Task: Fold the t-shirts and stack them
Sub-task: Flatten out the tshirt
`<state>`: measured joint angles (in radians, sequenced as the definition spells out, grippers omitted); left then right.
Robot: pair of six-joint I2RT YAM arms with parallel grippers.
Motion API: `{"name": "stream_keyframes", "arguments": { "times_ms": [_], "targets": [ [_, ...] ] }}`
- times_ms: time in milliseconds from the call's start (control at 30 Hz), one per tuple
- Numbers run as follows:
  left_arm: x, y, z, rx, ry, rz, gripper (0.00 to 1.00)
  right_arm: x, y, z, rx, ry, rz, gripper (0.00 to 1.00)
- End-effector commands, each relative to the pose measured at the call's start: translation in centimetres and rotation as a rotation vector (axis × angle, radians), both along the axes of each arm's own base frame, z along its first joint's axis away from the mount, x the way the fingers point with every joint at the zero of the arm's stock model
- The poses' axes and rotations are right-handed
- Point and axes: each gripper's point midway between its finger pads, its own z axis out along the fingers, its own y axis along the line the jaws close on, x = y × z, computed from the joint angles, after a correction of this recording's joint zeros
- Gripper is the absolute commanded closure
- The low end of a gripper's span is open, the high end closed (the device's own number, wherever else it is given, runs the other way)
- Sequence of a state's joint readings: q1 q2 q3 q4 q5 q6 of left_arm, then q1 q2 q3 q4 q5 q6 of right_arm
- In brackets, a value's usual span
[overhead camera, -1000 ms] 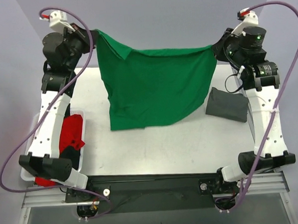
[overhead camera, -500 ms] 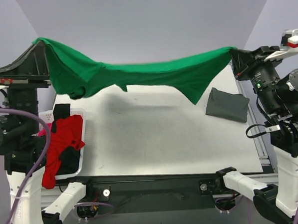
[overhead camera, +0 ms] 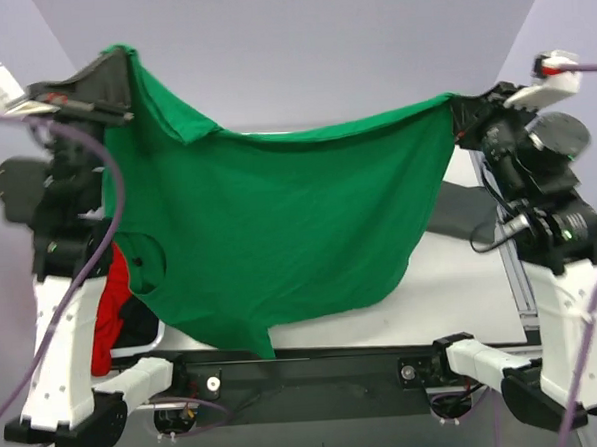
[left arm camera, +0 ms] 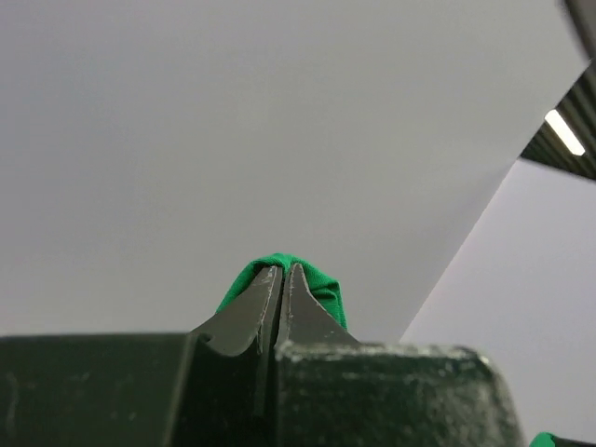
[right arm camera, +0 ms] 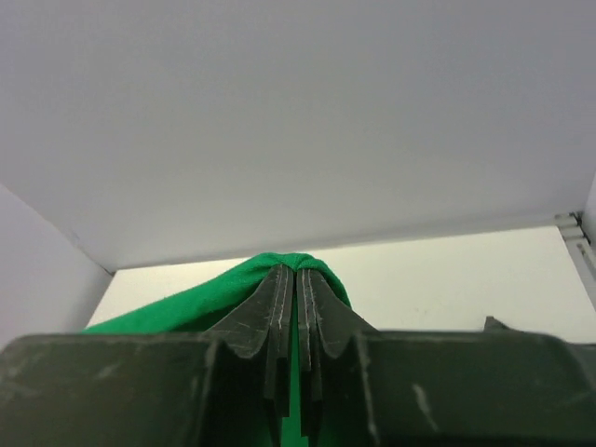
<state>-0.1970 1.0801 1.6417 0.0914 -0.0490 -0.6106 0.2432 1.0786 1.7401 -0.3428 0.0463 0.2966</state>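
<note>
- Robotics lab test cell, not a home or a shop.
- Two white-and-black robot arms, left arm (overhead camera: 69, 326) and right arm (overhead camera: 563, 310), are bolted to a black bar (overhead camera: 316, 365) at the near edge of a white table (overhead camera: 461, 275).
- Plain pale grey panels (overhead camera: 320, 52) wall the table in at the back and on both sides, like a recording booth.
- Bare aluminium rail (overhead camera: 519, 282) runs along the table's right edge.
- Purple cables (overhead camera: 118, 193) loop loose off the arms, fully exposed.
- Left wrist view: past the panel's edge there is a dark ceiling with a strip light (left arm camera: 566, 132), industrial style.
</note>
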Motion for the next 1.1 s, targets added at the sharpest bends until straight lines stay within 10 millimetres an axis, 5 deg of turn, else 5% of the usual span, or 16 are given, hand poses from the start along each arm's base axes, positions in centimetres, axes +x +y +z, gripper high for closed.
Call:
{"name": "stream_keyframes", "arguments": {
  "times_ms": [0, 67, 100, 167, 200, 233, 267, 300, 367, 467, 667, 700, 733, 800, 1067],
  "targets": [
    [13.8, -3.9, -13.3, 0.048, 0.371, -0.069, 1.00, 8.6, -0.8, -7.0, 0.037, 0.168, -0.060, 1.00],
    [18.0, -5.8, -18.3, 0.076, 0.481, -0.130, 1.00, 12.3, -1.5, -11.2, 0.073, 0.236, -0.033, 1.00],
    [21.9, -6.9, -23.8, 0.098, 0.593, -0.149, 1.00, 15.1, -1.5, -15.0, 0.081, 0.317, -0.028, 1.00],
    [25.1, -7.9, -27.0, 0.120, 0.662, -0.169, 0.81, 18.0, -1.2, -18.1, 0.079, 0.379, 0.005, 1.00],
    [27.8, -8.5, -32.8, 0.146, 0.781, -0.169, 0.69, 20.6, -1.1, -23.0, 0.077, 0.486, 0.014, 1.00],
    [28.8, -8.7, -35.3, 0.167, 0.844, -0.168, 0.58, 21.7, -1.0, -24.8, 0.076, 0.527, 0.020, 0.98],
    [30.1, -8.9, -34.7, 0.174, 0.837, -0.165, 0.38, 23.5, -0.6, -28.4, 0.088, 0.623, 0.050, 0.67],
    [31.2, -9.4, -39.2, 0.199, 0.932, -0.178, 0.33, 24.2, -0.9, -29.9, 0.098, 0.664, 0.051, 0.50],
    [31.7, -10.5, -40.0, 0.234, 0.961, -0.200, 0.29, 24.6, -0.8, -32.5, 0.116, 0.744, 0.053, 0.22],
    [30.2, -11.3, -42.3, 0.285, 1.056, -0.215, 0.28, 24.2, -0.8, -34.8, 0.097, 0.791, 0.055, 0.12],
    [23.2, -10.7, -45.2, 0.244, 1.211, -0.225, 0.27, 20.1, 0.0, -36.1, 0.077, 0.846, 0.116, 0.10],
    [22.0, -11.1, -44.0, 0.237, 1.192, -0.235, 0.27, 19.3, 0.2, -35.6, 0.079, 0.841, 0.129, 0.10],
    [20.5, -11.3, -46.1, 0.221, 1.245, -0.244, 0.27, 18.3, 0.7, -36.5, 0.085, 0.867, 0.148, 0.10],
    [18.7, -12.5, -45.8, 0.212, 1.242, -0.275, 0.27, 17.0, 1.2, -36.5, 0.082, 0.874, 0.159, 0.10],
    [13.1, -18.1, -52.4, 0.214, 1.404, -0.448, 0.25, 12.3, 3.6, -39.7, 0.082, 0.975, 0.224, 0.11]
  ]
}}
